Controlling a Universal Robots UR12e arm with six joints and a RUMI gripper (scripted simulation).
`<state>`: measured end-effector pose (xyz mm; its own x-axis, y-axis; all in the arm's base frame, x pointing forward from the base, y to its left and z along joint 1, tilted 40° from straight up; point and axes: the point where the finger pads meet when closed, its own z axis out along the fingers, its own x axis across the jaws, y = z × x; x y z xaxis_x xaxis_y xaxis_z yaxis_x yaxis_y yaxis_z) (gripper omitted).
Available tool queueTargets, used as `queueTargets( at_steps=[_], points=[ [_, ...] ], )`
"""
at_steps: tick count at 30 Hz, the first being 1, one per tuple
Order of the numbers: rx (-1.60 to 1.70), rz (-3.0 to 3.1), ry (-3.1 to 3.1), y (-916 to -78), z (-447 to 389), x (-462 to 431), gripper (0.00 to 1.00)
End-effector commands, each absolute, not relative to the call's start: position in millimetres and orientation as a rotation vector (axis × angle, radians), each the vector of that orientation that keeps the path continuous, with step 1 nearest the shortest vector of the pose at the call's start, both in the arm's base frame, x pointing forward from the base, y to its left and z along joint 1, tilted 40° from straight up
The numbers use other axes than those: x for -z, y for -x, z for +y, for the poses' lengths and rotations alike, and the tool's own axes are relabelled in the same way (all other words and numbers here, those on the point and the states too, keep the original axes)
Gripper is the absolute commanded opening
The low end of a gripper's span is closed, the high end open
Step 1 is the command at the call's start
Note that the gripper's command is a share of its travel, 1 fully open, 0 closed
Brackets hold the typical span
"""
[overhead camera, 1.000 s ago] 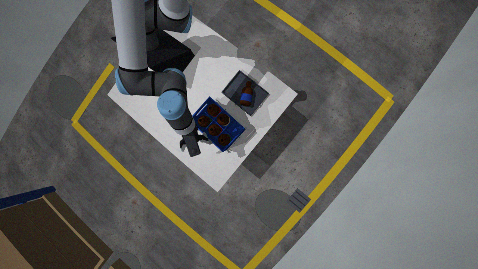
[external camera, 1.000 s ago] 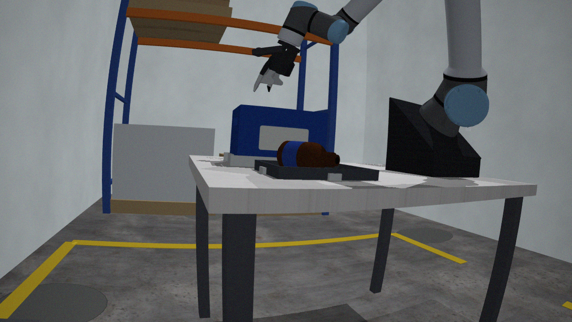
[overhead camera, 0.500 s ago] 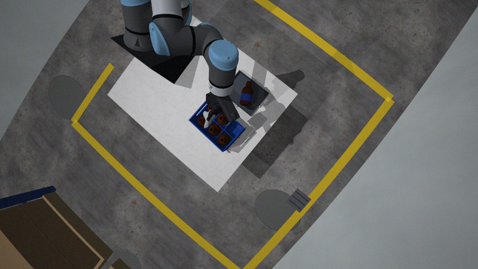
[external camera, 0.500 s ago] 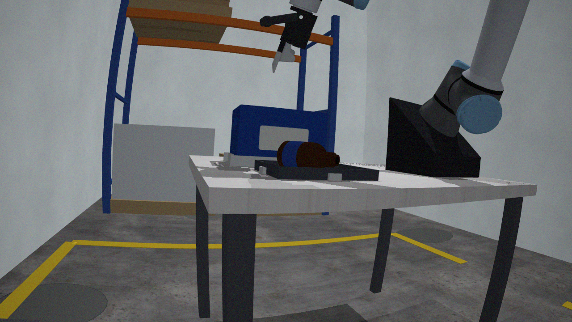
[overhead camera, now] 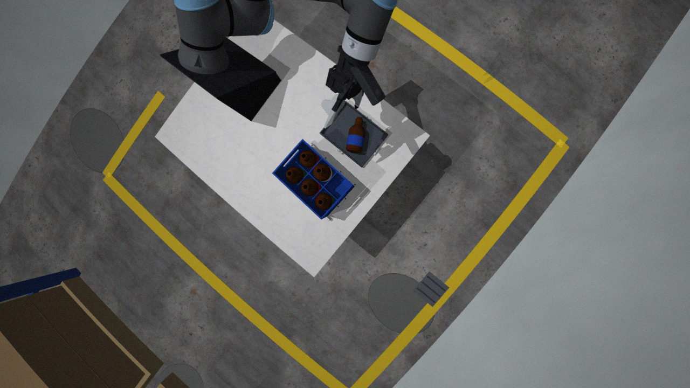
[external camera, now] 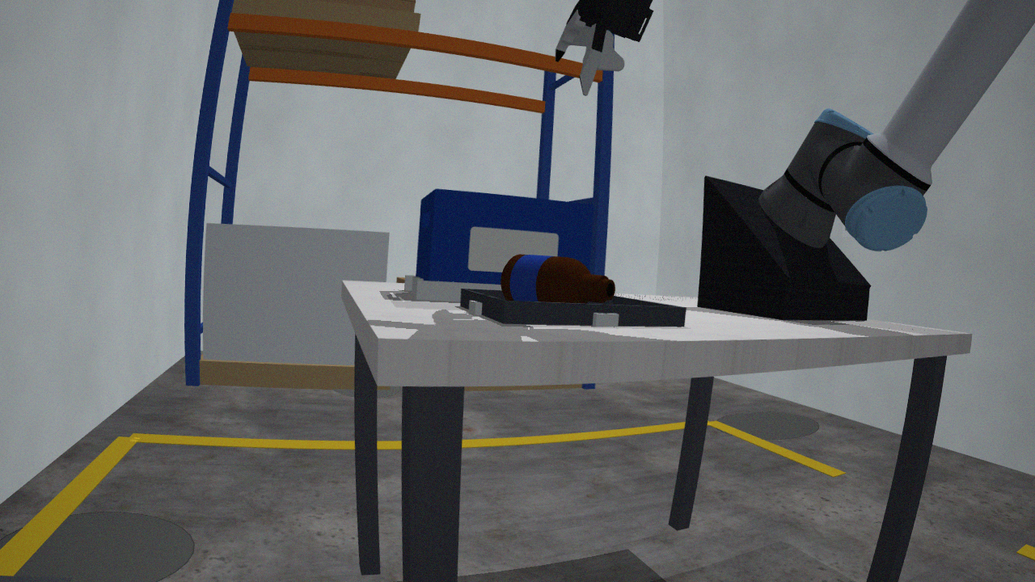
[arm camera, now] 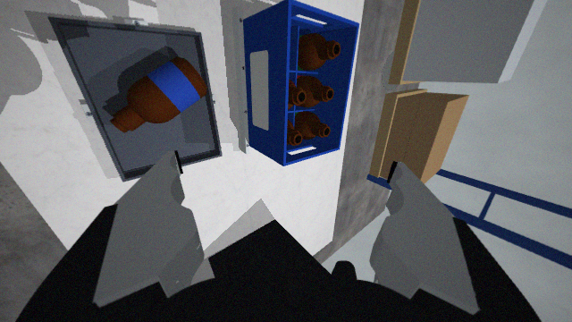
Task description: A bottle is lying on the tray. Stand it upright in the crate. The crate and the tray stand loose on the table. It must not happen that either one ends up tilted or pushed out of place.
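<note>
Brown bottle (overhead camera: 356, 137) (external camera: 555, 279) (arm camera: 159, 92) with blue label, on its side in the dark tray (overhead camera: 335, 119) (external camera: 636, 314) (arm camera: 99, 117). Long axis about level; top view: neck toward the upper edge of the frame, leaning slightly right, base toward the lower edge. Axis runs aslant to the tray walls. Exterior view: neck points right, mouth partly facing the camera; wrist view: neck lower left, base upper right. Tray sits flat near the blue crate (overhead camera: 297, 196) (external camera: 441, 238) (arm camera: 268, 33), a gap between them. Crate upright, five brown bottles standing in it, one corner cell free. Both on the white surface (overhead camera: 226, 154) (external camera: 651, 354) (arm camera: 250, 183). Jaws (overhead camera: 346, 106) (external camera: 572, 74) wide apart, holding nothing, above the surface, apart from the bottle.

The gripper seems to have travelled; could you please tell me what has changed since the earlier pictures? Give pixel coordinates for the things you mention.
The gripper (overhead camera: 358, 106) (external camera: 572, 72) (arm camera: 286, 157) has moved from beyond the crate (overhead camera: 314, 179) (external camera: 445, 235) (arm camera: 267, 140), across it, to near the tray (overhead camera: 331, 125) (external camera: 644, 315) (arm camera: 207, 91). Nothing was picked up. Crate, tray and lying bottle (overhead camera: 356, 137) (external camera: 564, 279) (arm camera: 154, 99) stayed put.
</note>
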<state>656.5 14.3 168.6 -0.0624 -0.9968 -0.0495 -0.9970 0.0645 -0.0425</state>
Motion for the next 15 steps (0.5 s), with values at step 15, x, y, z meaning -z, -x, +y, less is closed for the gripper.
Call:
queueTargets(
  at_steps=[15],
  points=[
    [-0.546,2.582,1.400,-640.9,103.2,-117.8,1.00]
  ],
)
